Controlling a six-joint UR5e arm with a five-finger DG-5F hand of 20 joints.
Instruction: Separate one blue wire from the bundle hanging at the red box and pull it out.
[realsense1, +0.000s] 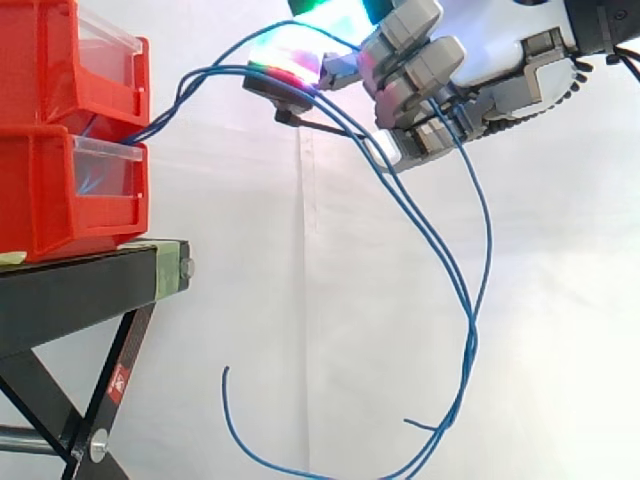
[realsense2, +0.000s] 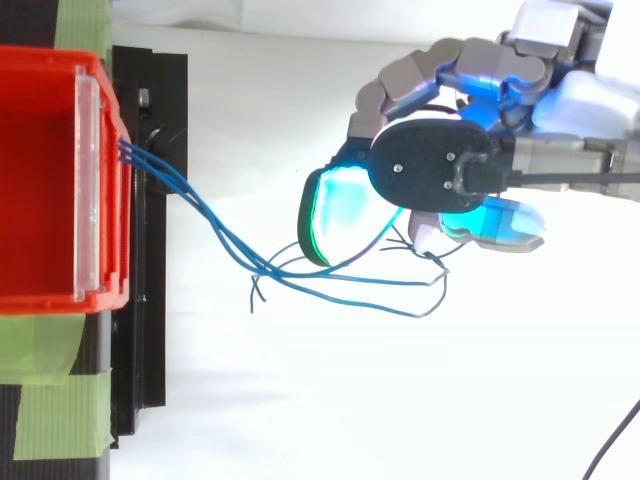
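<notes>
Blue wires (realsense2: 215, 228) stretched sideways from the red box (realsense2: 110, 150) front to the hand (realsense1: 480, 70) well apart from the box, fingers curled and pinching them, side view adds slack loops drooping below box level

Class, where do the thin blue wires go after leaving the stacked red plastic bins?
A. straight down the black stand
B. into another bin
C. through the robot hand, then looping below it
C: the thin blue wires run through the curled fingers of the hand and loop beneath.
</notes>
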